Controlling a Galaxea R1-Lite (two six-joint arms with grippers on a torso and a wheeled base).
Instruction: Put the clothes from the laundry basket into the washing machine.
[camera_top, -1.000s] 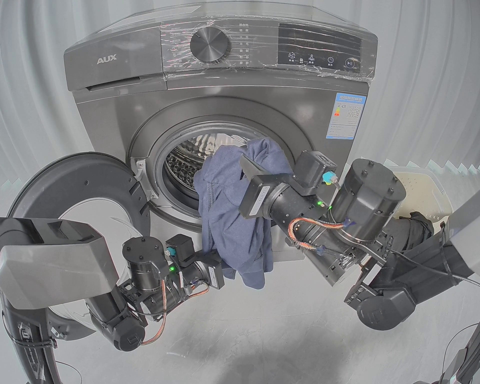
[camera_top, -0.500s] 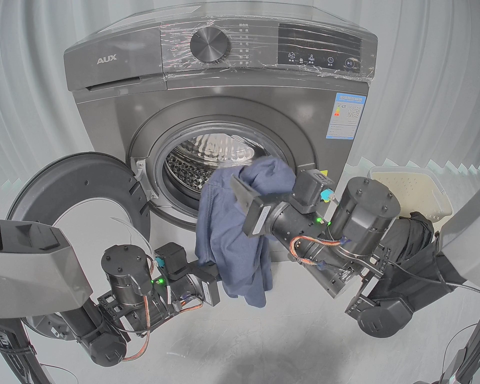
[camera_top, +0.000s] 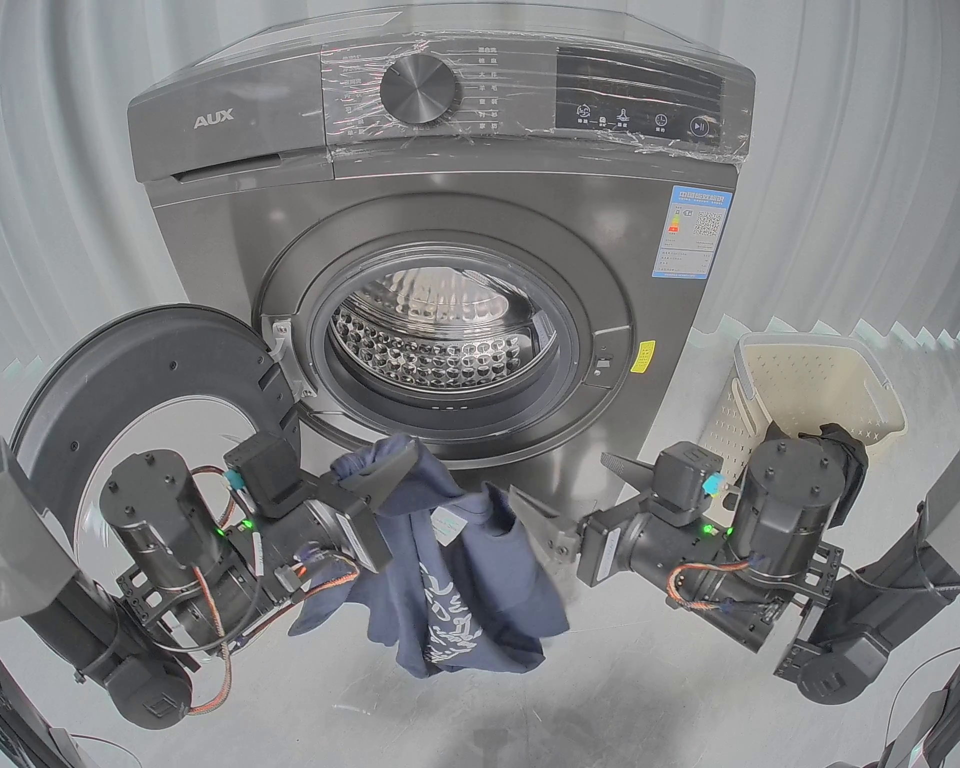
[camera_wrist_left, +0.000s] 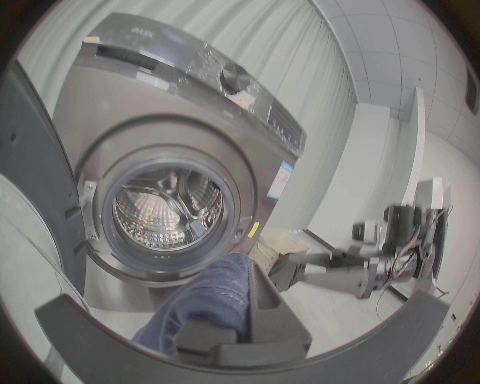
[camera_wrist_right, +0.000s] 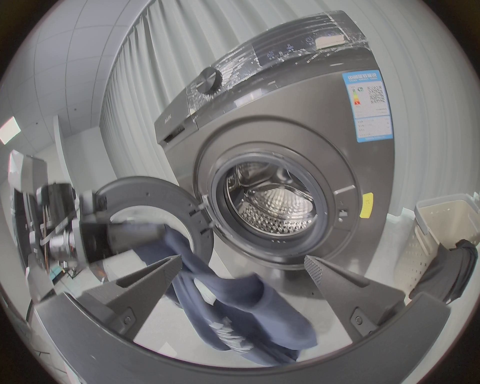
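Observation:
A navy blue garment (camera_top: 460, 585) with pale print hangs below the washing machine's (camera_top: 440, 190) open drum mouth (camera_top: 440, 330). My left gripper (camera_top: 393, 470) is shut on its upper fold, just below the door opening. In the left wrist view the cloth (camera_wrist_left: 215, 295) bulges between the left gripper's (camera_wrist_left: 235, 300) fingers. My right gripper (camera_top: 585, 495) stands open to the right of the garment, holding nothing. From the right wrist the right gripper (camera_wrist_right: 245, 290) frames the hanging garment (camera_wrist_right: 240, 305). The drum looks empty.
The round door (camera_top: 150, 390) stands swung open at the left. A cream laundry basket (camera_top: 810, 385) sits right of the machine, a dark garment (camera_top: 840, 450) draped over its rim. Bare grey floor lies in front.
The right gripper let go of the blue garment and drew back down and right from the drum mouth. The left gripper already had hold of it and rose; the garment now hangs lower.

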